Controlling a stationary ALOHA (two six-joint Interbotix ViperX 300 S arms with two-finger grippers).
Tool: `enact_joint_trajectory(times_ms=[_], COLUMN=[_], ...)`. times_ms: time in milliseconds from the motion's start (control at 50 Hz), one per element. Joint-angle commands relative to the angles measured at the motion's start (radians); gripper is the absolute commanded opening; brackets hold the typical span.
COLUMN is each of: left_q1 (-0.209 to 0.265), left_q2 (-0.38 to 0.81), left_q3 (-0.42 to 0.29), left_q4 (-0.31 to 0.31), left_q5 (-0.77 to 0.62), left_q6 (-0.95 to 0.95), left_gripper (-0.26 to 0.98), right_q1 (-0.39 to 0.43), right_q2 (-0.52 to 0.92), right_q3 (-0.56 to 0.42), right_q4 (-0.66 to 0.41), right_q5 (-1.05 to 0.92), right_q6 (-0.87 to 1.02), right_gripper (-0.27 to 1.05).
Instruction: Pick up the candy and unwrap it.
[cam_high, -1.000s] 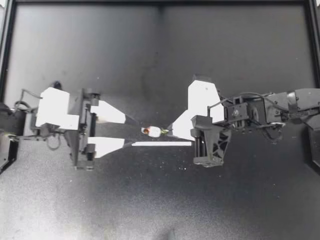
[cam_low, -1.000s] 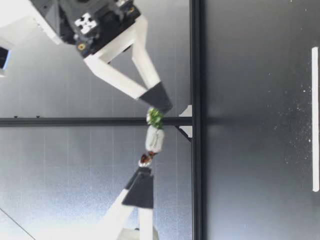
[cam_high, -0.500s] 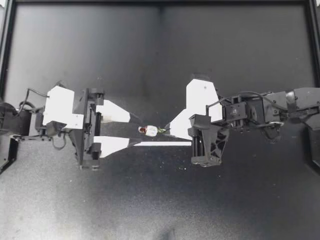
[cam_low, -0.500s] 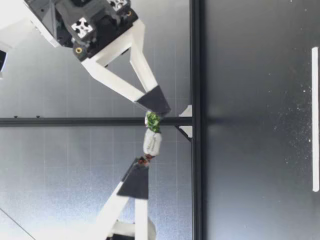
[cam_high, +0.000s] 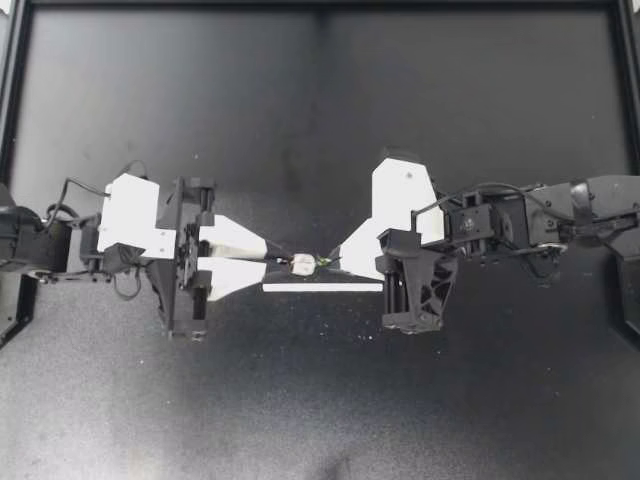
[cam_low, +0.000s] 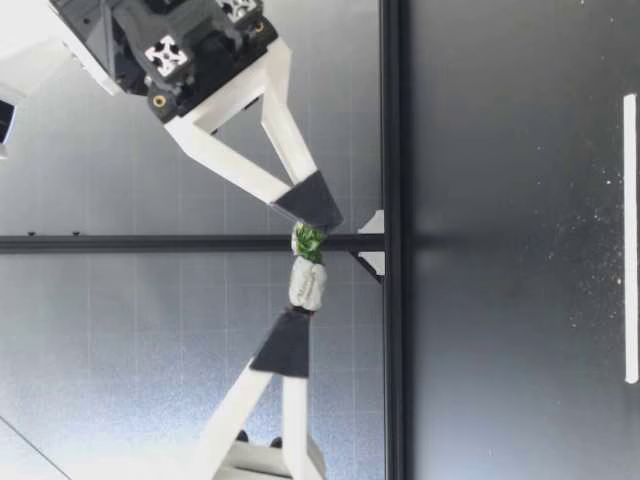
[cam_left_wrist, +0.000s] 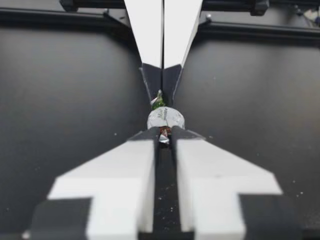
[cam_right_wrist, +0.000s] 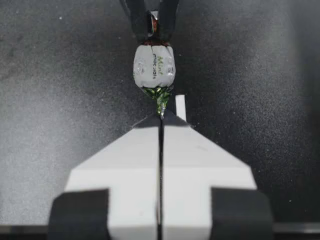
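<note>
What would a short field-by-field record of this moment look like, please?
candy: white wrapped body, held in the air above the table, stretched between both grippers
left gripper: shut on the candy's reddish end
right gripper: shut on the candy's green twisted end
unwrapped: no, the covering is closed
table: dark surface with a white strip lying on it

Left gripper (cam_high: 275, 262): two white wedge-shaped fingers (cam_high: 230, 240) with dark tapered tips, black carriage, white boxy wrist cover (cam_high: 130, 215), thin black looping cable (cam_high: 72, 184). Right gripper (cam_high: 333, 261): matching white fingers, black ribbed motor housing (cam_high: 420, 292). Low view: small black-and-white checkered marker (cam_low: 167, 55) and a brass-coloured round screw (cam_low: 153, 100) on the right wrist.
</note>
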Motion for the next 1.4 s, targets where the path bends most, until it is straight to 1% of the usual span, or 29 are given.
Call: enact_joint_trajectory(times_ms=[0, 240, 400, 560, 780, 980, 1120, 1240, 1380], left_q1=[0.000, 0.000, 0.000, 0.000, 0.000, -0.002, 0.000, 0.000, -0.002], left_q2=[-0.020, -0.035, -0.055, -0.054, -0.046, -0.018, 0.005, 0.002, -0.025], left_q3=[-0.003, 0.021, 0.044, 0.041, 0.032, -0.009, -0.031, -0.025, -0.003], left_q4=[-0.002, -0.002, -0.002, -0.002, -0.002, -0.002, -0.002, -0.002, -0.003], left_q5=[-0.028, -0.040, -0.040, -0.034, -0.034, -0.031, -0.031, -0.032, -0.031], left_q6=[0.002, -0.012, -0.017, -0.017, -0.017, -0.008, -0.011, -0.015, -0.015], left_gripper=[-0.16, -0.17, -0.17, -0.17, -0.17, -0.17, -0.17, -0.17, -0.17], right_q1=[0.003, 0.005, 0.005, 0.003, 0.003, 0.003, 0.005, 0.005, 0.008], right_q2=[-0.009, -0.020, -0.063, -0.078, -0.071, -0.051, -0.023, -0.021, -0.051], right_q3=[-0.014, 0.003, 0.054, 0.074, 0.066, 0.034, 0.012, 0.021, 0.058], right_q4=[-0.002, -0.002, 0.002, 0.006, 0.006, 0.000, -0.002, 0.000, 0.009], right_q5=[-0.009, -0.014, -0.075, -0.110, -0.123, -0.195, -0.201, -0.199, -0.193], right_q6=[0.003, 0.000, 0.005, 0.006, 0.003, -0.006, -0.006, 0.002, 0.009], right_gripper=[-0.21, -0.21, -0.21, -0.21, -0.21, -0.21, -0.21, -0.21, -0.21])
